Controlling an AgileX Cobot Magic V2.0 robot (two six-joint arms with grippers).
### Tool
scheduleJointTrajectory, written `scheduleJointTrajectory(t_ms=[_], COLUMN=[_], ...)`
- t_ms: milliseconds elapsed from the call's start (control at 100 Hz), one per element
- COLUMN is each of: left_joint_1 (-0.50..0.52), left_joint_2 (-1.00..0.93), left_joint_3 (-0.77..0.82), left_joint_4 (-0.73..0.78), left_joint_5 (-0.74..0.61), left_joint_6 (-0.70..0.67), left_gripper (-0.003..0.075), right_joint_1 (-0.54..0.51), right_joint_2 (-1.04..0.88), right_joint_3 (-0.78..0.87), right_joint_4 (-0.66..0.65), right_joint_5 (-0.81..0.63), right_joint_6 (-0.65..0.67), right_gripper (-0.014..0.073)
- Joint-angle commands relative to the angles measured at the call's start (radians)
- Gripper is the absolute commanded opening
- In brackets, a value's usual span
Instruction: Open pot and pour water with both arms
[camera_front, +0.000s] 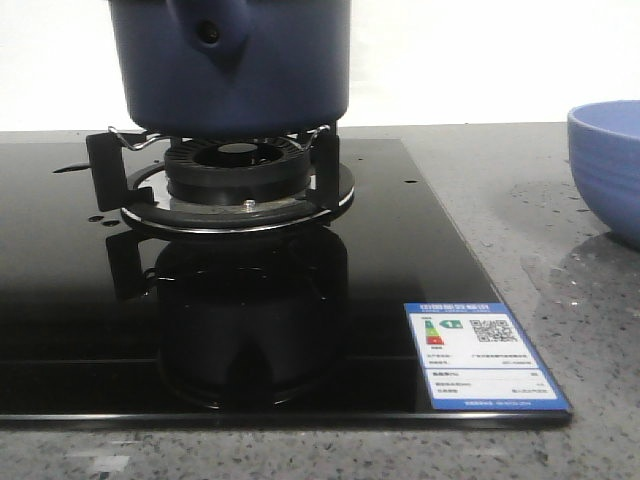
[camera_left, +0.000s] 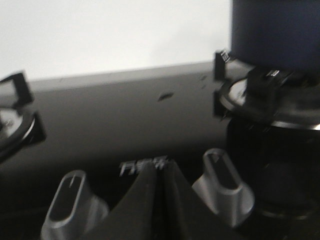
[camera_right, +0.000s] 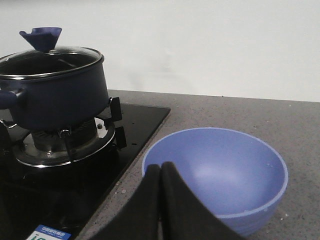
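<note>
1. Front view, left to center: we see the pot (camera_front: 235, 70) – dark navy, handle stub with a small hole facing the camera – sitting on the burner (camera_front: 238, 180) of the black glass cooktop (camera_front: 70, 300). Its top is cut off by the frame edge.
2. Further right, an energy label sticker (camera_front: 482, 355) sits on the cooktop's near right corner, and a lighter blue bowl (camera_front: 610, 165) stands on the grey speckled counter (camera_front: 530, 230), well apart from the pot.
3. Neither arm shows in the front view.
4. Left wrist view: we see the left gripper (camera_left: 159, 172) with its dark fingers pressed together, holding nothing, low over the cooktop front between two silver knobs (camera_left: 70, 202). The pot base on its burner shows off to one side; this view is blurry.
5. Right wrist view: the right gripper (camera_right: 161, 172) also has its fingers together, empty, hovering just at the bowl's near rim.
6. Same view – the pot carries a glass lid (camera_right: 50, 55) with a blue knob (camera_right: 42, 37), still on and seated in the rim.
</note>
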Motion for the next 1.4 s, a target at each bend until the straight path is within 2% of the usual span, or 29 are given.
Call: scheduleJointTrajectory(t_ms=[0,120,260,1030,1100,1240,1320,1390], left_joint_1=[0.048,0.103,0.132,0.132,0.132,0.132,0.132,0.132], left_joint_2=[0.003,0.003,0.003,0.003,0.003,0.003,0.003,0.003], left_joint_3=[0.028,0.028,0.028,0.028,0.028,0.028,0.028,0.028], left_joint_4=[0.010,-0.020,-0.068,-0.068,-0.068,-0.068,-0.068,-0.068], left_joint_5=[-0.007,0.078,0.078,0.078,0.078,0.078,0.078,0.078], left_joint_6=[-0.023,-0.023,-0.021,-0.021,-0.021,-0.021,-0.021,-0.021], left_gripper=[-0.0020,-0.0020,-0.0020,-0.0020,-0.0020,-0.0020,-0.0020,-0.0020], right_joint_1=[0.001,0.001,0.001,0.001,-0.005,-0.071,-0.145,-0.218], right_joint_2=[0.021,0.021,0.021,0.021,0.021,0.021,0.021,0.021], right_joint_3=[-0.024,-0.024,-0.024,-0.023,-0.007,0.080,0.153,0.224], right_joint_4=[0.003,0.003,0.003,0.003,-0.033,-0.108,-0.185,-0.185], right_joint_5=[-0.085,-0.085,-0.085,-0.083,-0.090,-0.199,-0.269,-0.320], right_joint_6=[-0.012,-0.012,-0.012,-0.012,-0.012,0.066,0.149,0.161], right_gripper=[-0.0063,-0.0063,-0.0063,-0.0063,-0.0063,-0.0063,-0.0063,-0.0063])
